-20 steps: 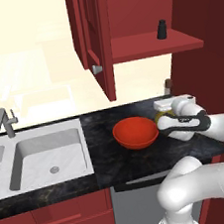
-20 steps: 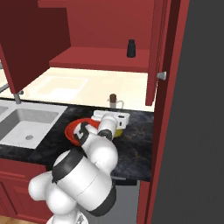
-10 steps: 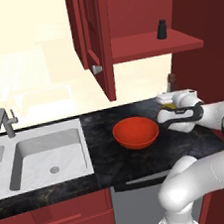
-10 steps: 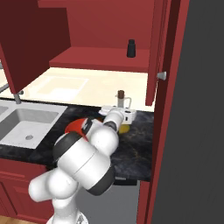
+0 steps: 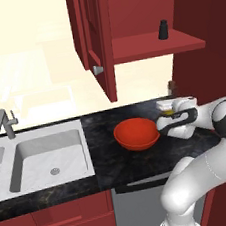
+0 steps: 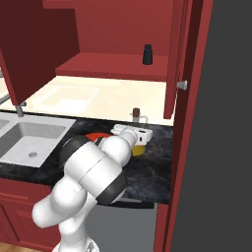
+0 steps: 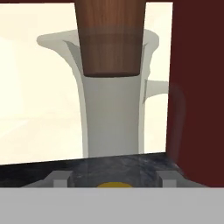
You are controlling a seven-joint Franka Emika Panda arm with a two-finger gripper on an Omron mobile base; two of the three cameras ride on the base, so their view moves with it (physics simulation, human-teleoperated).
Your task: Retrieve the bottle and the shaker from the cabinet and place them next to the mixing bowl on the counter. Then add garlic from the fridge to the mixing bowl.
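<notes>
Left base view: the mixing bowl (image 5: 136, 134) sits on the counter (image 5: 104, 162), right of the white sink (image 5: 45, 159). Just right of the bowl, the gripper (image 5: 166, 112) is at the bottle (image 5: 169, 110), whose yellow base peeks out by the white hand. The shaker (image 5: 163, 29) stands on the shelf of the open cabinet (image 5: 141, 46).

Right base view: the bottle's brown stopper and clear neck rise above the hand, near the bowl's rim.

Hand view: the clear neck and brown stopper stand upright just ahead, with a sliver of yellow between the 2 fingers (image 7: 57, 177). The fingers sit on either side of the bottle; I cannot tell whether they press it. No label or writing can be read anywhere.
</notes>
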